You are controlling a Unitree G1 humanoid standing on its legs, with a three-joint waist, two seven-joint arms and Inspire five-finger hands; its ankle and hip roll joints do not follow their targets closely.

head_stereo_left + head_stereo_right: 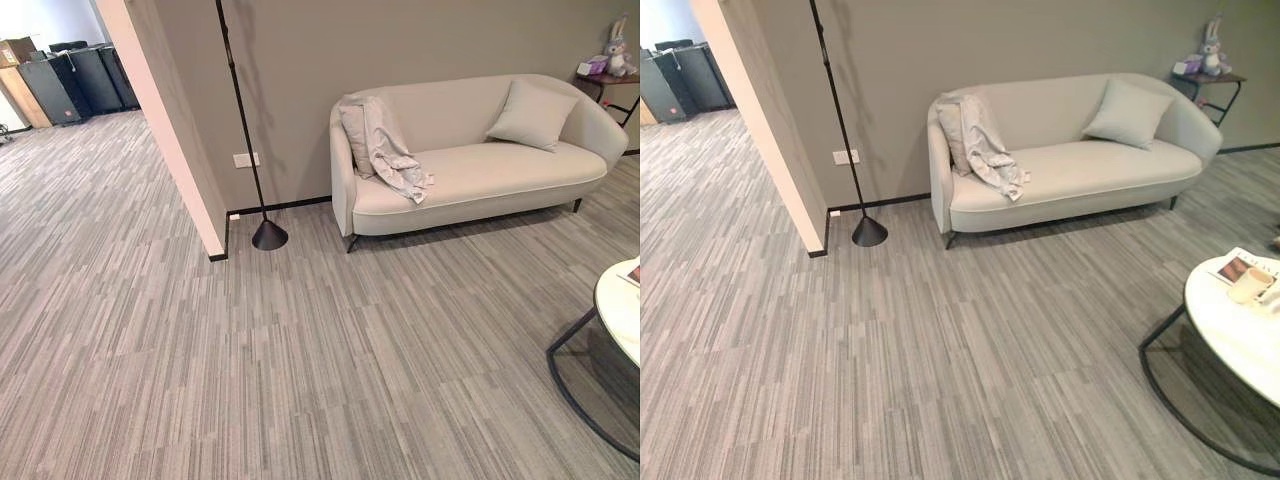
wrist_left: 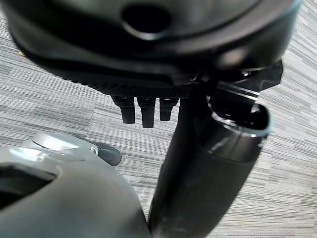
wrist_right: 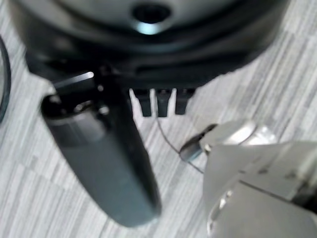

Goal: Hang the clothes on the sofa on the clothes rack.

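A pale grey, crumpled garment (image 1: 388, 150) drapes limply over my cream sofa's (image 1: 500, 170) rounded arm; both my robot hands (image 2: 143, 106) (image 3: 158, 101) hang relaxed, holding nothing.

A two-seat sofa (image 1: 480, 160) is set against the rear wall (image 1: 400, 50). A garment (image 1: 390, 150) is draped over its left end, from backrest to seat, and a cushion (image 1: 532, 115) is propped at its right end. The clothes rack (image 1: 250, 140) is placed left of the sofa, near the wall corner. A side table (image 1: 610, 85) with a plush rabbit (image 1: 618, 50) is seen behind the sofa's right end. A round table (image 1: 1230, 335) bearing a cup (image 1: 1248, 285) is located at the near right.
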